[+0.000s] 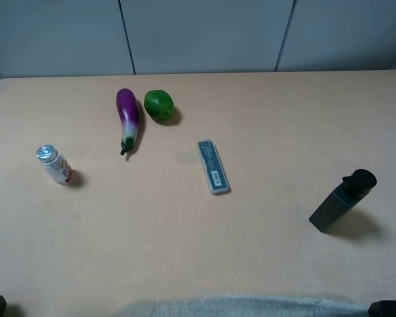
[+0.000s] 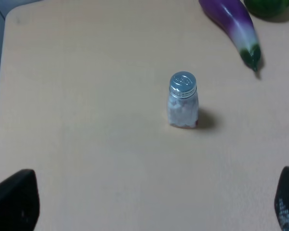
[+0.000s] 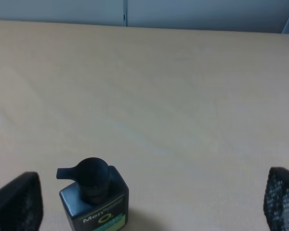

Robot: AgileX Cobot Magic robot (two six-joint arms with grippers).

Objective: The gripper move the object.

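Sitting near the far edge of the tan table [image 1: 264, 264], the green lime [image 1: 159, 104] rests just beside the purple eggplant [image 1: 127, 119], on that vegetable's right in my overhead view, the two close but with a sliver of tabletop between them. From my remote station I see both arms parked at the near edge, well apart from the fruit. My left gripper [image 2: 144, 202] shows only its two black fingertips [image 2: 14, 199] at the corners of its wrist view, spread wide with nothing between them; ahead of it stands a small upright bottle [image 2: 183, 100] with a silver cap, and beyond that the eggplant's green-tipped end and a slice of the lime [image 2: 269, 7]. My right gripper [image 3: 144, 202] likewise has its jaws standing wide apart and empty, its fingertips [image 3: 17, 202] framing a black pump bottle [image 3: 94, 197] with a green label that stands just in front of it. In the overhead view that black bottle [image 1: 342, 200] is on the right side of the table, far from the lime. A grey flat case [image 1: 213, 166] with a barcode sticker lies near the table's middle, between the lime and the black bottle. Neither gripper touches any item.
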